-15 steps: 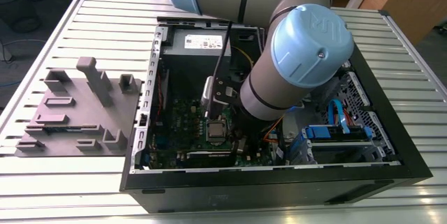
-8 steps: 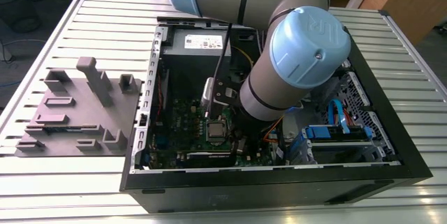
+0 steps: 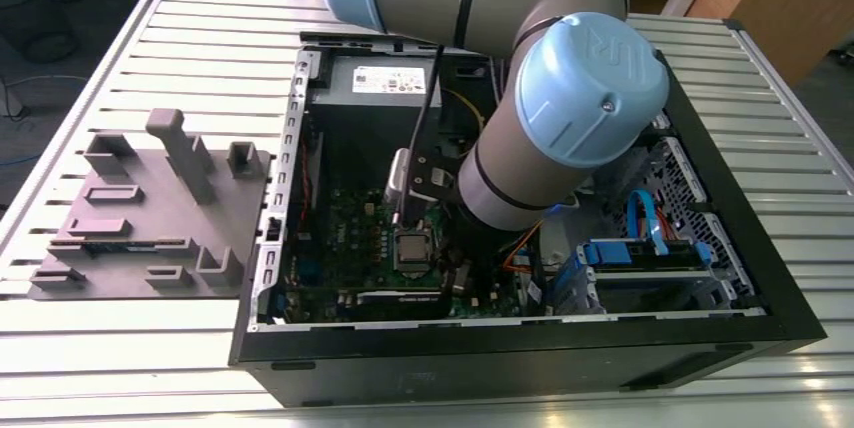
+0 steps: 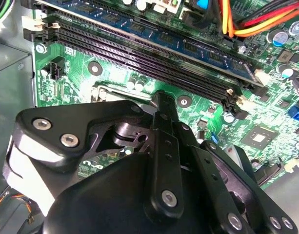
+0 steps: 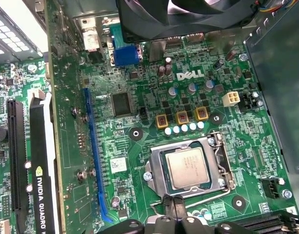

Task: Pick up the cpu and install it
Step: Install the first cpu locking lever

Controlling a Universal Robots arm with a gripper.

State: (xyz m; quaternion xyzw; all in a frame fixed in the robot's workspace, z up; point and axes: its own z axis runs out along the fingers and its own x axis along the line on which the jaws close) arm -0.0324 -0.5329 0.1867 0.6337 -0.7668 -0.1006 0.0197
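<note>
Cpu (image 5: 188, 167) lying flat in its metal-framed socket (image 5: 215, 146) on the green circuit board (image 5: 154, 87), silver top facing up; in the exterior view, seen as a small pale square (image 3: 412, 245) inside the open computer case (image 3: 747, 248). Gripper (image 5: 176, 204) poised just beside the socket's edge, holding nothing; fingers close together, fully closed. Black memory slots (image 4: 154, 53) near the socket. Grey parts holder (image 3: 147, 208) resting on the slatted table (image 3: 120, 348), at the exterior view's left.

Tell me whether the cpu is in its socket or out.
In. In the first wrist view the cpu lies flat inside the socket's metal frame on the green board, with the pincer just beside the frame.
</note>
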